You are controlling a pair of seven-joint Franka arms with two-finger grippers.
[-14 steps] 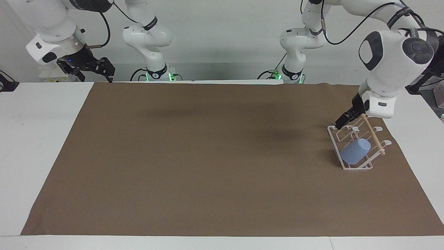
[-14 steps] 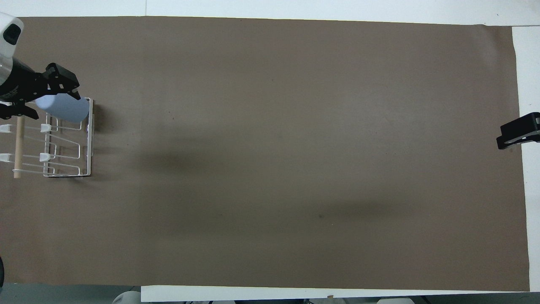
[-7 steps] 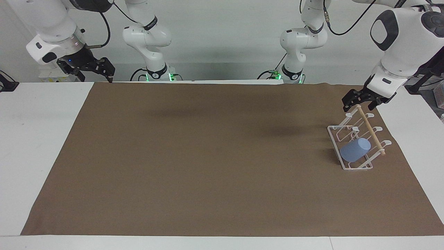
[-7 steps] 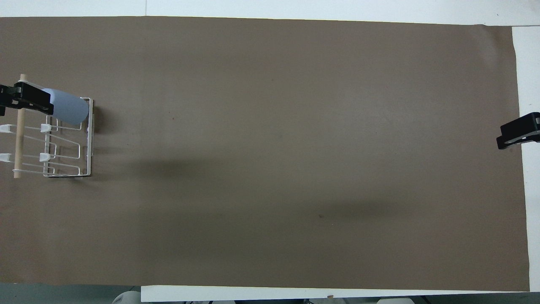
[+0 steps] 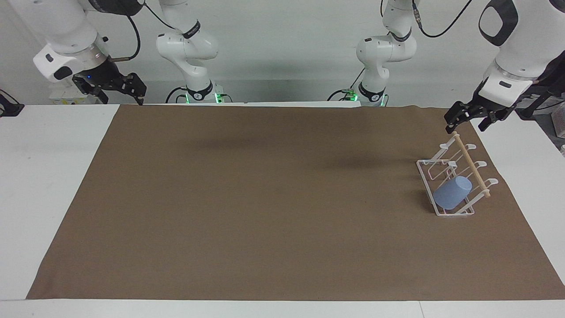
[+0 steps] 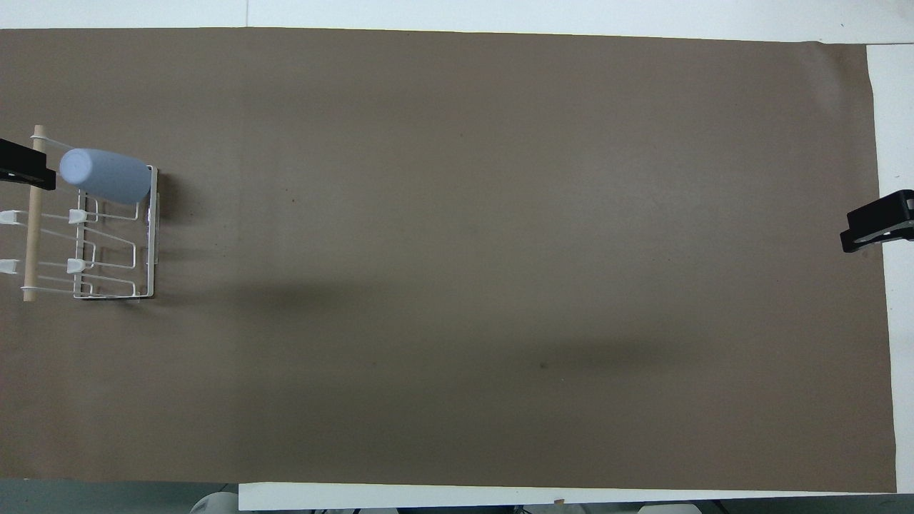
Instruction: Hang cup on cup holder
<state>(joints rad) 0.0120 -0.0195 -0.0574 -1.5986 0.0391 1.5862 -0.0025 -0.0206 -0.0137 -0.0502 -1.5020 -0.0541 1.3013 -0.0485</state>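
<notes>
**Cup on rack, both end effectors clear**

Light-blue cup (image 5: pixel 452 192) hung tilted on a slanted prong of the white wire cup holder (image 5: pixel 426 179), at the holder's end farther from the robots. Holder on the brown mat (image 5: pixel 265 198) of the counter (image 5: pixel 44 176), toward the left arm's end. Left end effector (image 5: pixel 471 115) raised, over the mat's edge by the wooden dowel (image 5: pixel 471 165), fingers spread, empty, touching nothing. Right end effector (image 5: pixel 115 86) waiting up at its own end, open and empty.
</notes>
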